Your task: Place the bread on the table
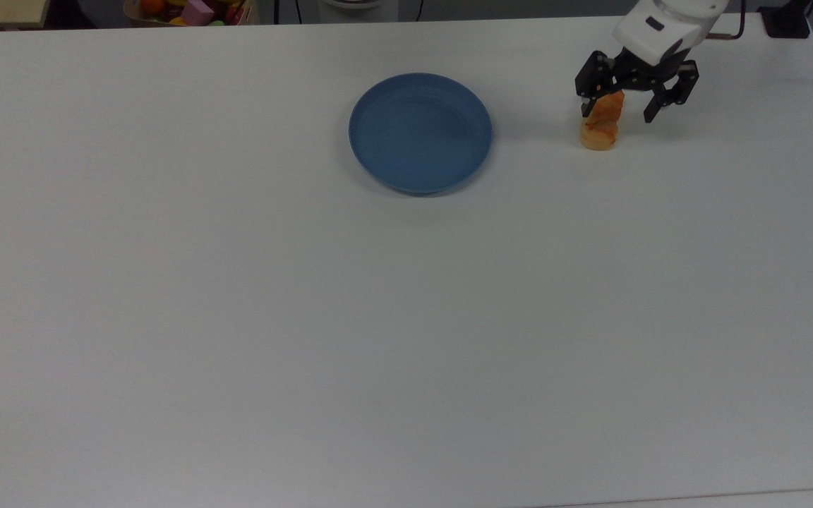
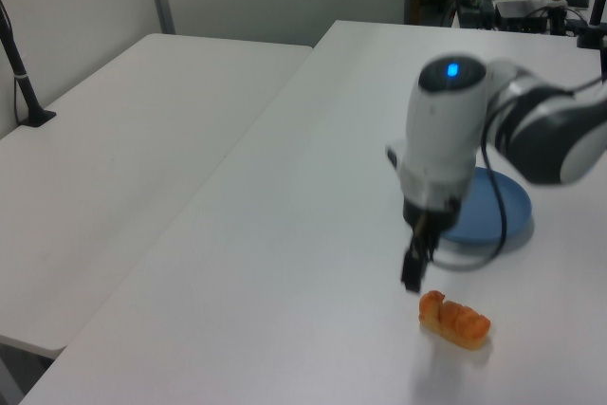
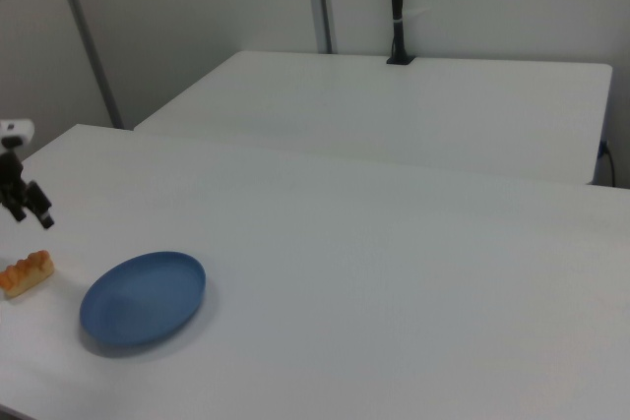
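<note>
White table carried the bread, lying at the plate's three o'clock. Fingers hung spread, empty; a straight-up retreat seemed safest.
</note>
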`<action>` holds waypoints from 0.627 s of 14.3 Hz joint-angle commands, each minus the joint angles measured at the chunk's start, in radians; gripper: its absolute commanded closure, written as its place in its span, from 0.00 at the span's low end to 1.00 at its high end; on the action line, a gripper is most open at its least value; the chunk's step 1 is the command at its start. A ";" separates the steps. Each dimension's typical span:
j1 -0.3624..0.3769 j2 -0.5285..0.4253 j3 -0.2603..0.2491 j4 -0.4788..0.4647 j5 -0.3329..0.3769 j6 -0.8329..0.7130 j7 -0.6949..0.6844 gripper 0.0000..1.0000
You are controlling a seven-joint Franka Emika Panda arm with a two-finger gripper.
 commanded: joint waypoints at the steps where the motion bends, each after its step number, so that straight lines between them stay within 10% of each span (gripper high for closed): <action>1: -0.120 -0.148 0.037 -0.035 0.025 -0.060 -0.063 0.00; 6: -0.348 -0.326 0.017 -0.026 0.199 -0.263 -0.431 0.00; 9: -0.387 -0.386 -0.166 -0.026 0.217 -0.352 -0.628 0.00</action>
